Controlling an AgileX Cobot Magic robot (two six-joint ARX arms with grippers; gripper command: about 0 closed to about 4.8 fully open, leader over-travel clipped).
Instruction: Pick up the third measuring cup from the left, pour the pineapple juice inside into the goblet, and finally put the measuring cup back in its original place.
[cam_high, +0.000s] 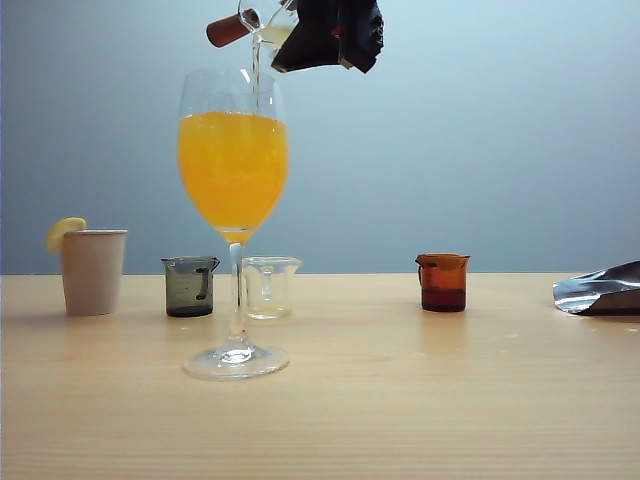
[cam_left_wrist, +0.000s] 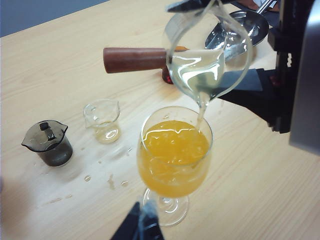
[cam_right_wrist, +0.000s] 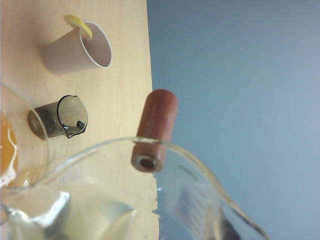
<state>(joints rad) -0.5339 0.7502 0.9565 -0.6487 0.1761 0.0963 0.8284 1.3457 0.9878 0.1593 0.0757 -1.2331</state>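
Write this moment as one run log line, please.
phase: pouring | right gripper: holds tilted cup over goblet | juice: streaming in | left gripper: raised above table, closed and empty

Counter (cam_high: 400, 400): light wood grain, with scattered droplets. Beige paper cup (cam_high: 93, 270) with lemon slice (cam_high: 64, 231) on its rim, far left. Smoky grey measuring cup (cam_high: 190, 286) beside it. Small clear cup (cam_high: 270, 286) next. Amber-brown cup (cam_high: 443, 282) well apart to the right. Shiny metal scoop at the right edge.
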